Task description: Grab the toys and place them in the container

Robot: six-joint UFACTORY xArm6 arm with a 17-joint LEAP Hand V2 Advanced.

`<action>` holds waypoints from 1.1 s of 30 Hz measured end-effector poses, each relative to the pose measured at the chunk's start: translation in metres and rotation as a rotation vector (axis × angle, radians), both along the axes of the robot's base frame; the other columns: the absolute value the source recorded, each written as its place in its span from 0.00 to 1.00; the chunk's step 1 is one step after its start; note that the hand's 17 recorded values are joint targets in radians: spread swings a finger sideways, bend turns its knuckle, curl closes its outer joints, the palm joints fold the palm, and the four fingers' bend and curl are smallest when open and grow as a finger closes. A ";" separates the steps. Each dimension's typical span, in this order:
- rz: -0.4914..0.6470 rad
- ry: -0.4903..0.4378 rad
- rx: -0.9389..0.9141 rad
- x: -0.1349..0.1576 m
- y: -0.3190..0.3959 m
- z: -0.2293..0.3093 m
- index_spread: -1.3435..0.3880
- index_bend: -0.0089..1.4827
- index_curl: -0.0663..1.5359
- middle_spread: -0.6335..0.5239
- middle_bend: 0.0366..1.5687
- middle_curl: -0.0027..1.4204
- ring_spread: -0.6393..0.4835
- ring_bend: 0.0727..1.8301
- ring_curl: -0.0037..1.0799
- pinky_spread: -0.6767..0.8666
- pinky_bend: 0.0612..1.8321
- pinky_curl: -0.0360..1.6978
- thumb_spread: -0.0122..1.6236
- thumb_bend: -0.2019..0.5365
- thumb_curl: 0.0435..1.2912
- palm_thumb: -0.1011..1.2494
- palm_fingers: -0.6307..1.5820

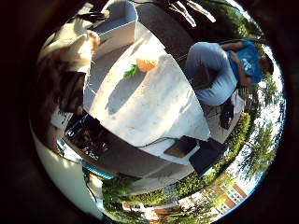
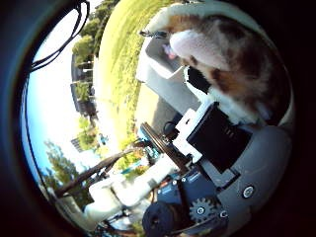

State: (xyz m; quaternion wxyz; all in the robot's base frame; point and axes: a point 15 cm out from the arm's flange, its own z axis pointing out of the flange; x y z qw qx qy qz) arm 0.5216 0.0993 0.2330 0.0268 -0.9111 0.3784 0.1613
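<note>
A brown, white and tan plush toy (image 2: 232, 54) fills much of the thumb side view, close against the palm. My right hand (image 2: 217, 133) has its white and black fingers curled against it, holding it above the table. The same plush toy shows beside the palm in the little finger side view. An orange carrot toy with green leaves (image 1: 142, 65) lies on the white-covered table (image 1: 154, 107). A white open container (image 1: 119, 21) stands at the table's far end, beyond the carrot.
A person in a blue top sits beside the table's long edge. Dark gear and a black box lie on the ground by the table's near end. Grass, trees and buildings surround the spot.
</note>
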 end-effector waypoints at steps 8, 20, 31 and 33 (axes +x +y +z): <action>-0.066 -0.200 0.069 0.048 0.121 -0.021 0.13 0.62 0.31 0.31 0.78 0.82 0.43 0.80 0.86 0.53 0.81 0.60 0.68 0.23 0.54 0.78 0.62; -0.170 -0.270 0.052 0.075 0.189 -0.126 0.37 0.55 0.44 0.41 0.57 0.65 0.58 0.66 0.67 0.61 0.68 0.53 0.70 0.23 0.47 0.69 0.57; -0.139 -0.244 -0.002 0.072 0.164 -0.139 0.53 0.30 0.34 0.54 0.18 0.39 0.79 0.36 0.40 0.74 0.54 0.41 0.66 0.22 0.43 0.65 0.23; -0.137 -0.241 -0.024 0.074 0.147 -0.131 0.52 0.24 0.31 0.56 0.12 0.35 0.81 0.32 0.37 0.76 0.52 0.40 0.66 0.23 0.43 0.64 0.23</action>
